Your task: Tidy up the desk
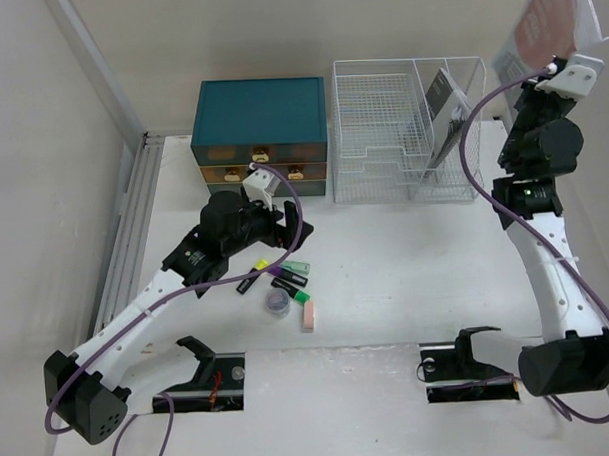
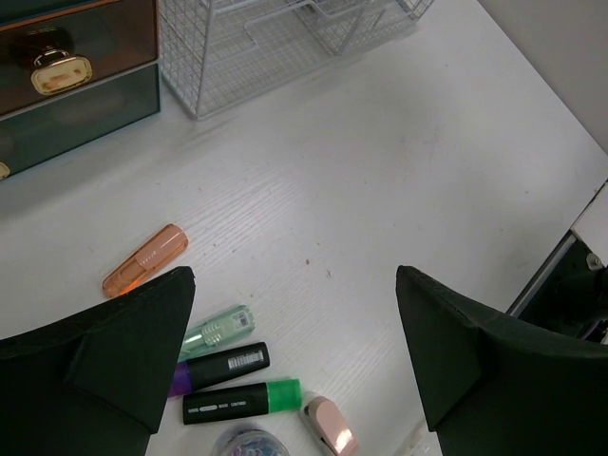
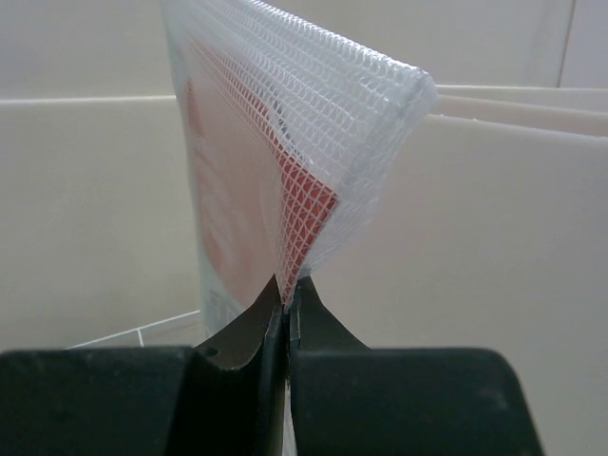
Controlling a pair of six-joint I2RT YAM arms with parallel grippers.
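Observation:
The white desk (image 1: 406, 254) holds a cluster of highlighters left of centre (image 1: 286, 276). My left gripper (image 1: 277, 236) is held well above the desk, open and empty. In the left wrist view its jaws (image 2: 294, 285) stand wide apart over bare desk (image 2: 380, 171), with an orange highlighter (image 2: 144, 259), a mint one (image 2: 217, 329), a purple marker (image 2: 218, 366) and a green marker (image 2: 242, 400) at the lower left. My right gripper (image 1: 554, 71) is raised at the back right and shut on the edge of a mesh pouch (image 1: 558, 24) with red contents (image 3: 285, 142).
A teal drawer box (image 1: 260, 137) and a white wire rack (image 1: 381, 130) holding a booklet (image 1: 442, 103) stand at the back. A round container (image 1: 278, 302) and a pink item (image 1: 308, 315) lie near the markers. Two cut-outs (image 1: 205, 377) (image 1: 469, 367) line the near edge.

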